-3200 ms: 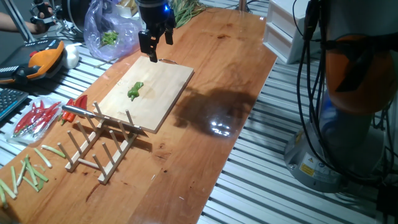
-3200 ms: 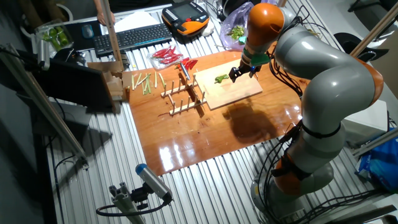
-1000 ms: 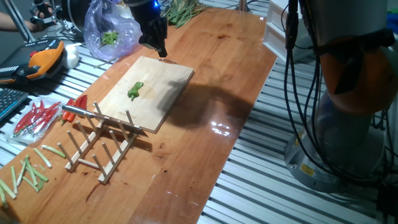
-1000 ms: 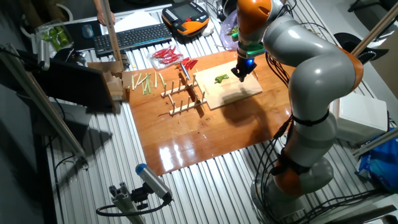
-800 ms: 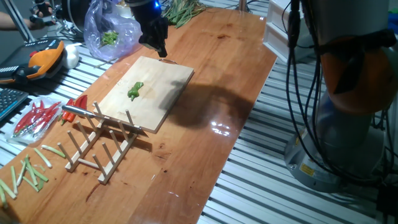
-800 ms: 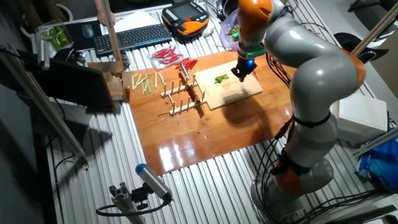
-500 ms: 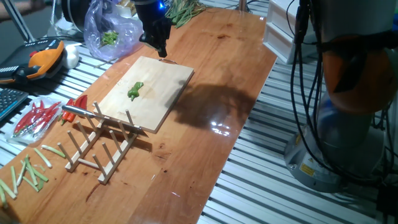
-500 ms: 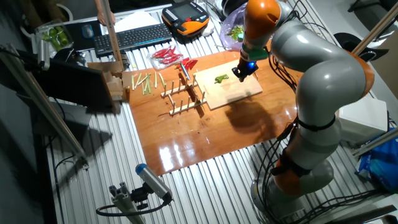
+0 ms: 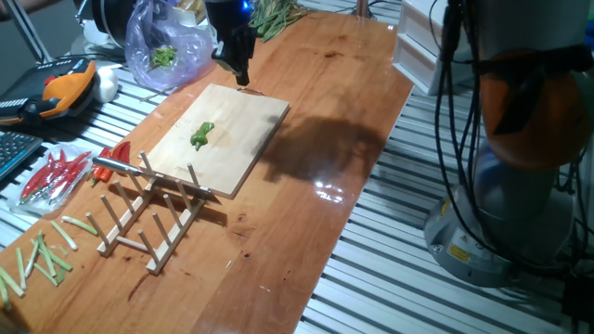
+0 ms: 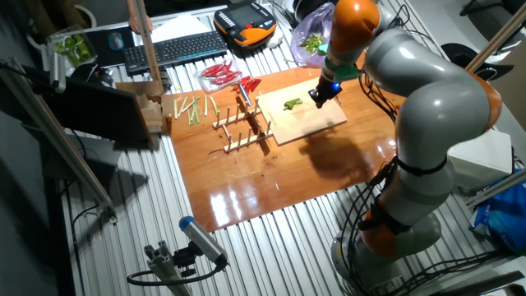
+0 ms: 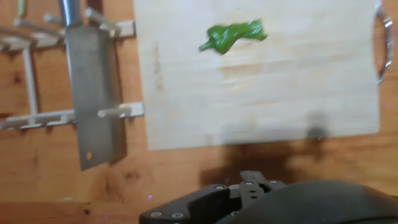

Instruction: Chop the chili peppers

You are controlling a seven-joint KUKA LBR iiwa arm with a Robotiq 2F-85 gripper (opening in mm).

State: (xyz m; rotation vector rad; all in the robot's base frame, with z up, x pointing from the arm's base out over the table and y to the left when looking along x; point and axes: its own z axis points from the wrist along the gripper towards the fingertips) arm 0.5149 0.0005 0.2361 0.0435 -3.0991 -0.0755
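So far nothing is cut: one whole green chili pepper (image 9: 201, 135) lies on the cutting board (image 9: 243, 139). Knife (image 11: 92, 106) rests on the rack (image 9: 148, 212). Gripper (image 9: 239, 69) hovers empty; jaws shut.

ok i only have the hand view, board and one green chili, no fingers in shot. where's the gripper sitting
Observer: The gripper hangs over the cutting board at its edge nearest the robot's base, away from the chili pepper.
Operator: holding anything
Observer: Nothing shows in the fingers. The knife lies on the wooden rack.
Operator: any other chilies around
Observer: Red chilies lie on the slatted table past the rack.
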